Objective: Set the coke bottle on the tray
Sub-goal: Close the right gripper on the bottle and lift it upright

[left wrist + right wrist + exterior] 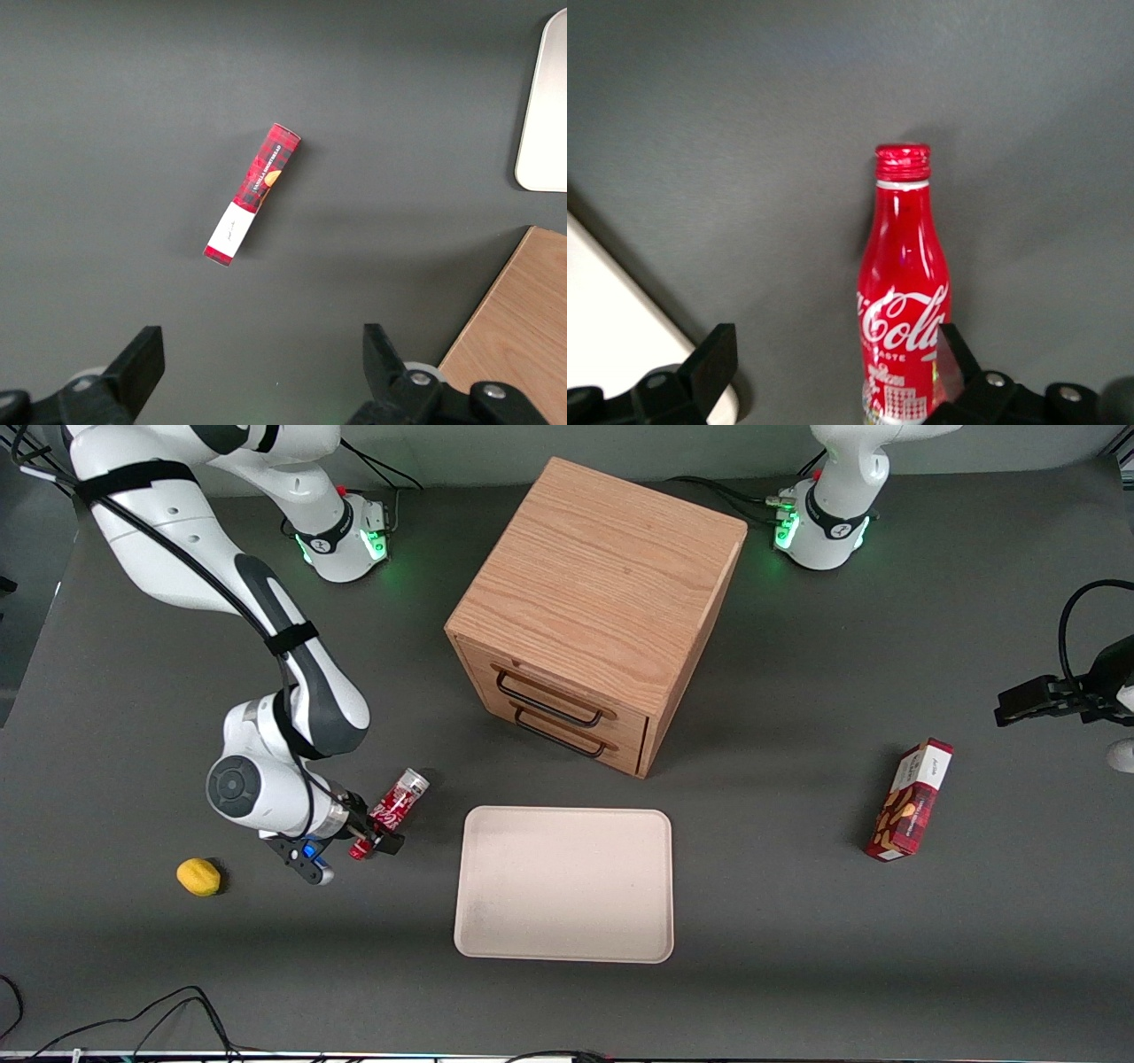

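Observation:
The coke bottle is red with white script and lies slanted on the dark table, just beside the tray's short edge toward the working arm's end. My gripper is low at the bottle and open. In the right wrist view the bottle has its lower body between the fingers of the gripper. It sits close against one finger, and the other finger stands well apart. Its red cap points away from the gripper. The cream tray holds nothing.
A wooden two-drawer cabinet stands farther from the front camera than the tray. A small yellow fruit lies near my arm's wrist. A red snack box lies toward the parked arm's end and also shows in the left wrist view.

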